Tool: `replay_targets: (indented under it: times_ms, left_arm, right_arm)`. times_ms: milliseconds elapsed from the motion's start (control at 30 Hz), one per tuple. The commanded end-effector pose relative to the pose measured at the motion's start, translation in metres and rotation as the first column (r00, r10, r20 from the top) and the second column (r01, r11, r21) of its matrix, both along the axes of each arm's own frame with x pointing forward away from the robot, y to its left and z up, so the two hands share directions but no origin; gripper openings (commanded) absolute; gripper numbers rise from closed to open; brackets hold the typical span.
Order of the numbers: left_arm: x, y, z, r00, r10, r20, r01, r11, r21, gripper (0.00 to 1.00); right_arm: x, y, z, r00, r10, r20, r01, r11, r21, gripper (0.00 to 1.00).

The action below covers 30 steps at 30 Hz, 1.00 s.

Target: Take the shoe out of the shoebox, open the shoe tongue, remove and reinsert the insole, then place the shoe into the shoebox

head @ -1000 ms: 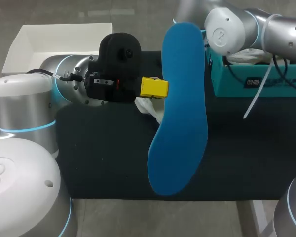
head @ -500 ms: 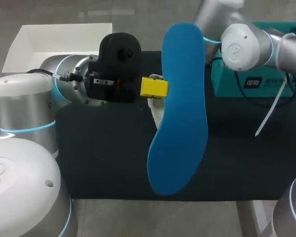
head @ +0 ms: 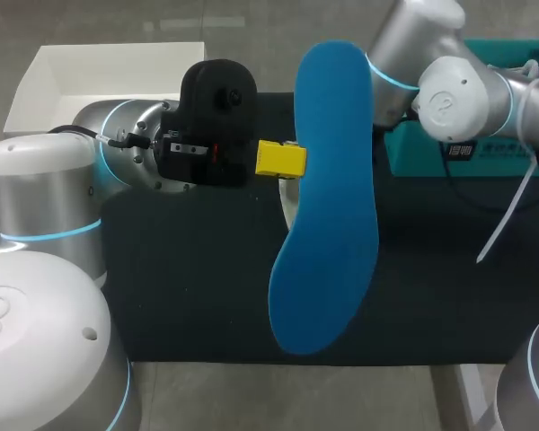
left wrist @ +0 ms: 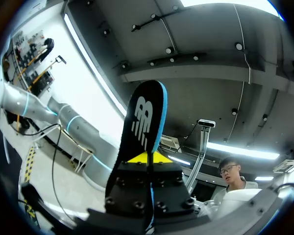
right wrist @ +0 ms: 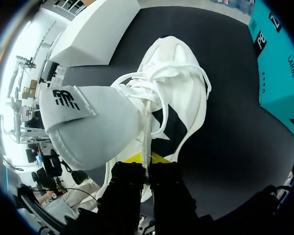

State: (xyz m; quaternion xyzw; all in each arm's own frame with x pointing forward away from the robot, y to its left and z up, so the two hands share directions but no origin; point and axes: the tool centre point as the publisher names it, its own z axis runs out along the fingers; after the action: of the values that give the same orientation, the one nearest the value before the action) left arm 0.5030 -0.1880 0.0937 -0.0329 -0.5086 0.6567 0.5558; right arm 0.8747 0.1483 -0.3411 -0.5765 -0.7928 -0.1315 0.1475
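Head view: the insole (head: 328, 197) is held raised, clamped edgewise in the left end effector (head: 280, 159); the shoe (head: 287, 199) directly beneath is mostly hidden; left wrist view: the insole's length runs straight ahead; right wrist view: the right end effector (right wrist: 147, 159) is pinched on the shoe's opening, tongue (right wrist: 88, 122) folded back, toe pointing away.
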Motion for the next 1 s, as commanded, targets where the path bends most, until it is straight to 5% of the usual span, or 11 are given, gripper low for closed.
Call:
replay_targets:
  times_ms: [33, 833, 867, 900, 1000]
  left_arm:
    - [-0.001, 0.0, 0.0, 1.0, 0.002, 0.0, -0.002, 1.0, -0.001, 0.0]
    - [-0.001, 0.0, 0.0, 1.0, 0.002, 0.0, -0.002, 1.0, -0.001, 0.0]
    - [-0.001, 0.0, 0.0, 1.0, 0.002, 0.0, -0.002, 1.0, -0.001, 0.0]
    - [-0.001, 0.0, 0.0, 1.0, 0.002, 0.0, -0.002, 1.0, -0.001, 0.0]
    - [-0.001, 0.0, 0.0, 1.0, 0.002, 0.0, -0.002, 1.0, -0.001, 0.0]
  right_arm:
    - [-0.003, 0.001, -0.002, 1.0, -0.013, -0.001, 0.013, 1.0, 0.018, 0.0]
    - [-0.003, 0.006, -0.033, 0.993, -0.104, -0.051, 0.108, 0.99, 0.091, 0.0]
    - [-0.004, 0.005, -0.031, 0.992, -0.111, -0.056, 0.115, 0.989, 0.087, 0.62]
    - [-0.006, 0.005, -0.028, 0.99, -0.126, -0.061, 0.13, 0.988, 0.085, 1.0]
    - [-0.011, 0.003, -0.014, 0.987, -0.144, -0.067, 0.15, 0.985, 0.086, 1.0]
